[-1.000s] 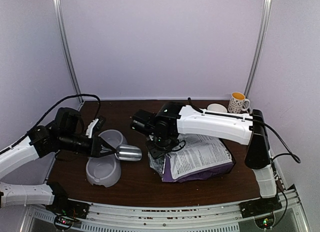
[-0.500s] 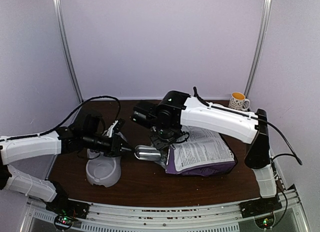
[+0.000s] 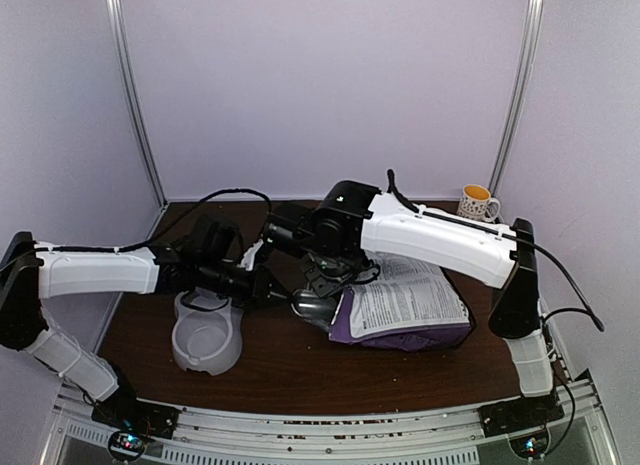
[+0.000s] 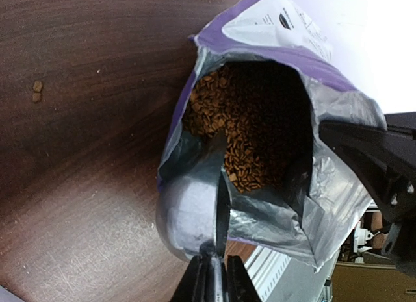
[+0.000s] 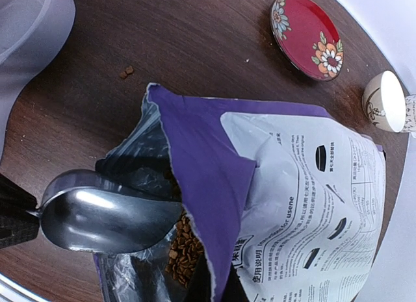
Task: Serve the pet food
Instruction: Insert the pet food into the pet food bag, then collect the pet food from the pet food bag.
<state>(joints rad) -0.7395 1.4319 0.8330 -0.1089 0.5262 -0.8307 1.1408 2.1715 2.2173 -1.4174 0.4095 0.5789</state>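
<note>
One heap, pet food point(image 4: 250, 113): inside the open bag point(image 5: 305, 185); two strays point(image 4: 37, 91) on table point(image 4: 78, 185).
Handling: light, loose, spills readily; probably one to scoop, not pinch.
Scoop point(image 5: 104, 211): one, metal, nose in bag mouth; left gripper point(image 4: 214, 276) clamped narrow on its handle.
Right gripper point(image 3: 332, 278): pinching bag's upper lip, mouth held open.
Bowl point(image 3: 207, 340): one clear; perhaps a second behind, half hidden.
Plate point(image 5: 307, 36), mug point(image 3: 477, 203): one each.

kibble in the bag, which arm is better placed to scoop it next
Left. The left gripper grips the metal scoop, its bowl at the mouth of the open bag beside the kibble. The right gripper pinches the top flap, holding it open.
</note>
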